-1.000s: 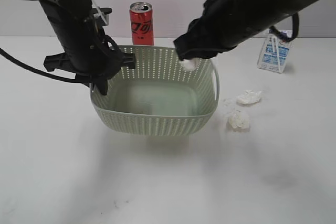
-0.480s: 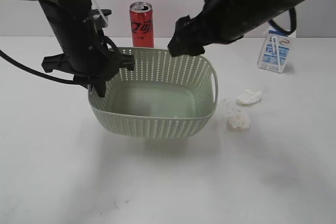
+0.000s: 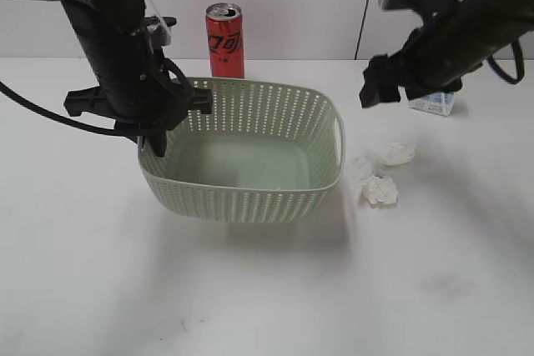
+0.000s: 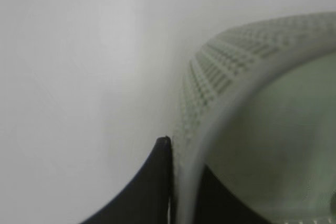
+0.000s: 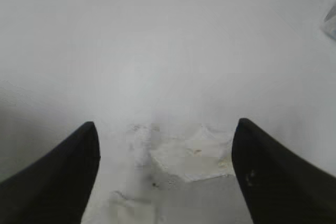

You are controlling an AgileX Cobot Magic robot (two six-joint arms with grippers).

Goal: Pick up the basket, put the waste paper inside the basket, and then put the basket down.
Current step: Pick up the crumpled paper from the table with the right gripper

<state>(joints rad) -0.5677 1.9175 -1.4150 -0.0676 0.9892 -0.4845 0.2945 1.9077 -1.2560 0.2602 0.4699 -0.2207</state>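
The pale green basket (image 3: pixel 244 201) is held by its left rim in my left gripper (image 3: pixel 157 134), tilted and slightly off the table. In the left wrist view the jaws (image 4: pixel 181 182) are shut on the basket wall (image 4: pixel 226 72). My right gripper (image 3: pixel 375 92) is open and empty, in the air to the right of the basket. It hangs above the waste paper wads (image 3: pixel 397 153) (image 3: pixel 380 191) on the table. In the right wrist view a wad (image 5: pixel 191 156) lies between the open jaws (image 5: pixel 165 145). I cannot make out any wad inside the basket.
A red drink can (image 3: pixel 225 37) stands behind the basket. A blue-and-white carton (image 3: pixel 434 104) stands at the back right, mostly hidden behind my right arm. A small bit of paper (image 3: pixel 360 166) lies next to the basket's right handle.
My right gripper has moved from over the basket's back rim to the right, above the wads on the table. The white wad it held is gone from its jaws. The basket shifted slightly.
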